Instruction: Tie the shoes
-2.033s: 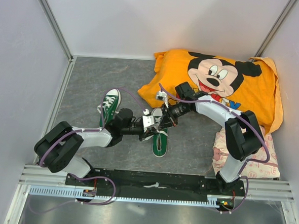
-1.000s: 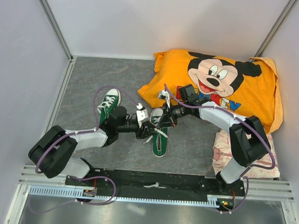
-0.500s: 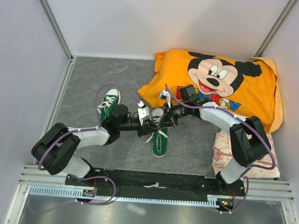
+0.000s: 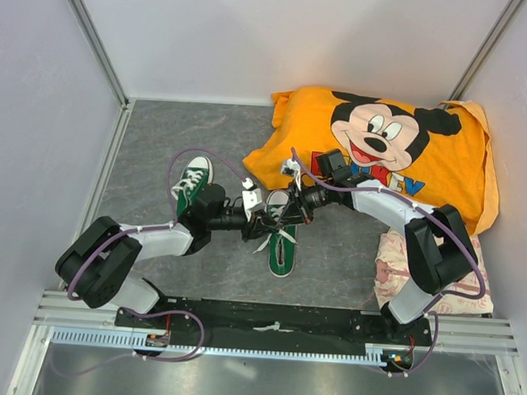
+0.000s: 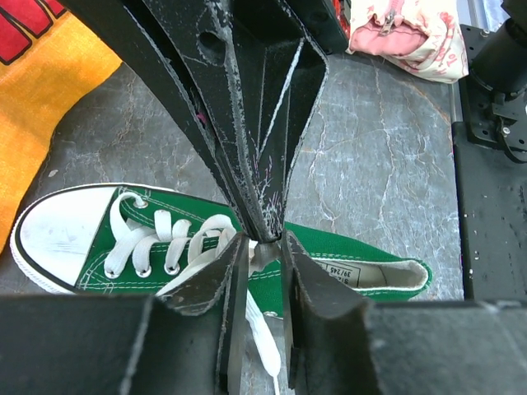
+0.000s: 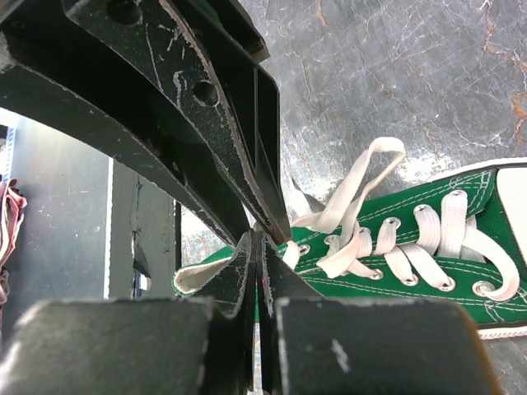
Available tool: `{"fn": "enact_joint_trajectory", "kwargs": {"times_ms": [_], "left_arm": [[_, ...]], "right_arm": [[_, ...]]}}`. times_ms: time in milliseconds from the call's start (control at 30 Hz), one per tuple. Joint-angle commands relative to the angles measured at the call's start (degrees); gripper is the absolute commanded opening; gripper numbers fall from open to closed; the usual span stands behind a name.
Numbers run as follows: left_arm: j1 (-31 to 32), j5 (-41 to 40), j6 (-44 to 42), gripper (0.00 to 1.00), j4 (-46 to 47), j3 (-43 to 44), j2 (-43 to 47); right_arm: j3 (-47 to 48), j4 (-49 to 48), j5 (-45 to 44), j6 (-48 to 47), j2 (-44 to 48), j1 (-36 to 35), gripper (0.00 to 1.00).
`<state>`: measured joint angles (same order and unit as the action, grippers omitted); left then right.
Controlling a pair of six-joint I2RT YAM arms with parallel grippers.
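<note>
Now: both end effectors meet over one sneaker

I see the left end effector (image 5: 263, 247) slightly open around a white lace (image 5: 262, 337) above the green sneaker (image 5: 346, 255) lying mid-worktop (image 4: 159, 146). The right end effector (image 6: 256, 243), fingers pressed together, touches it tip-to-tip and blocks the knot area. The second sneaker (image 4: 193, 180) sits left; an orange cloth (image 4: 303, 128) and a pink cloth (image 4: 438, 271) lie right.

Orange Mickey cloth (image 4: 374, 137), pinkish fabric (image 4: 393, 270) perhaps

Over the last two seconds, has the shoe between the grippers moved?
No. The shoe stays put, its heel the same gap from the black rail.
</note>
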<state>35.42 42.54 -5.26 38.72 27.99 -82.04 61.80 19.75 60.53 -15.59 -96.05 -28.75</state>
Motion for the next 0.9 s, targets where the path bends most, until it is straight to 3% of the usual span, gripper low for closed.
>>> {"fn": "enact_joint_trajectory", "kwargs": {"times_ms": [0,167,300,433,567,700,800,867], "left_arm": [[-0.5,1.4,-2.9,0.32,-0.1,0.8,-0.8],[-0.8,1.2,-4.7,0.35,-0.2,0.6,-0.9],[-1.5,1.8,-4.7,0.21,-0.3,1.4,-1.5],[-2.1,2.9,-3.7,0.15,0.0,2.1,-1.5],[-2.2,3.7,-2.3,0.18,0.0,2.0,-0.8],[-2.1,4.6,-1.2,0.34,0.3,2.1,-0.6],[-2.1,4.7,-0.9,0.35,0.5,2.6,-1.2],[-2.1,4.7,-1.0,0.29,0.5,2.9,-1.5]], "right_arm": [[-0.2,-0.9,2.0,-0.1,2.0,0.5,0.00],[-0.4,-0.9,2.2,-0.2,2.1,0.6,0.00],[-0.3,-0.9,2.2,-0.2,1.9,0.5,0.00],[-0.4,-0.9,1.9,-0.5,1.7,0.5,0.00],[-0.5,-1.1,1.5,-0.4,1.5,0.5,0.00],[-0.5,-2.0,1.6,0.2,1.3,0.5,0.00],[-0.6,-2.5,1.9,0.7,1.4,0.5,0.00],[-0.8,-2.9,1.9,1.0,1.3,0.5,0.00]]}}
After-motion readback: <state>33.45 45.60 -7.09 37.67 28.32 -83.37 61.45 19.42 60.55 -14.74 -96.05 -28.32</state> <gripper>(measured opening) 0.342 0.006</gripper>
